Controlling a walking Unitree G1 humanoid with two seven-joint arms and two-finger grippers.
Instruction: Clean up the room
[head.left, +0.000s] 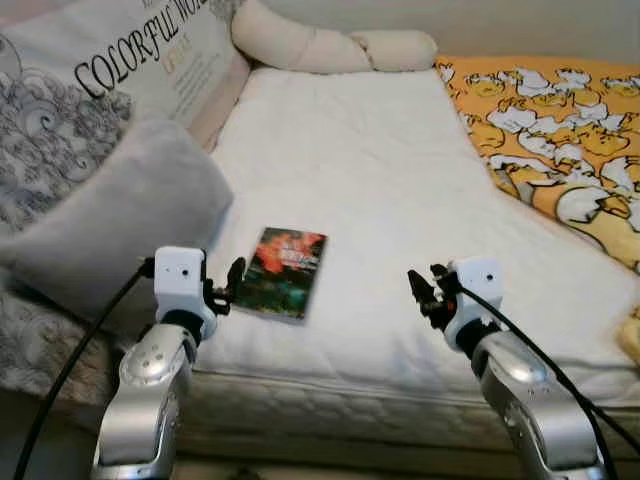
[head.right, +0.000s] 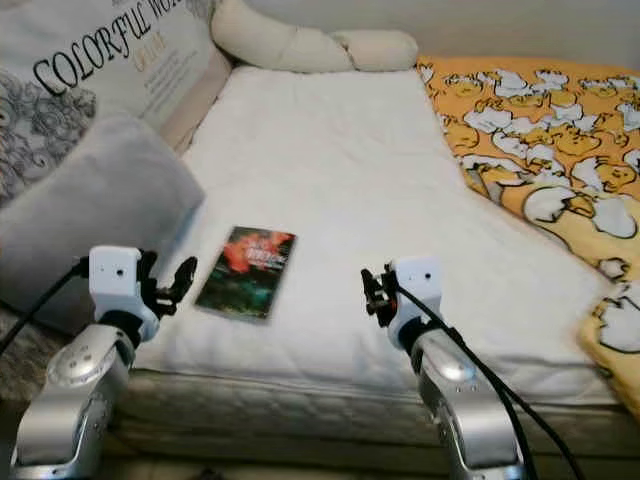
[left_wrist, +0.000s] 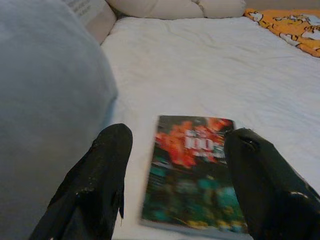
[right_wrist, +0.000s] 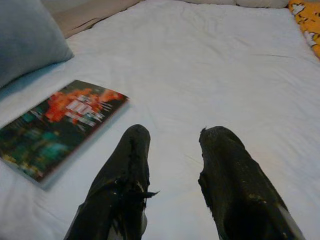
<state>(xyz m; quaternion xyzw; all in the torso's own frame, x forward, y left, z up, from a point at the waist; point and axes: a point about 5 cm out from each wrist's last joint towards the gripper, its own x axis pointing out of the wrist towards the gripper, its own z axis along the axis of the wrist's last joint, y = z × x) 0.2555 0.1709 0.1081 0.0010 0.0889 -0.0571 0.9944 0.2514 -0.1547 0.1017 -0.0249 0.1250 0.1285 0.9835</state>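
I am standing at the foot edge of a bed with a white mattress (head.left: 400, 180), both arms raised over it. A thin paperback book (head.left: 284, 272) with a dark cover and a red-orange picture lies flat near the mattress's front edge, at about eleven o'clock from me, just beside a grey pillow (head.left: 120, 215). My left gripper (head.left: 228, 287) sits right at the book's near left corner, fingers spread apart and holding nothing; from the wrist, the book lies between and just beyond them. My right gripper (head.left: 422, 287) hovers over bare sheet at about one o'clock, well apart from the book, its fingers also parted and empty. An orange cartoon-egg-print blanket (head.left: 560, 130) covers the far right. My worry: the book lies flush on soft bedding, so my fingers could press it down or push it toward the pillow instead of getting under an edge, and its thin cover could bend or slip free.
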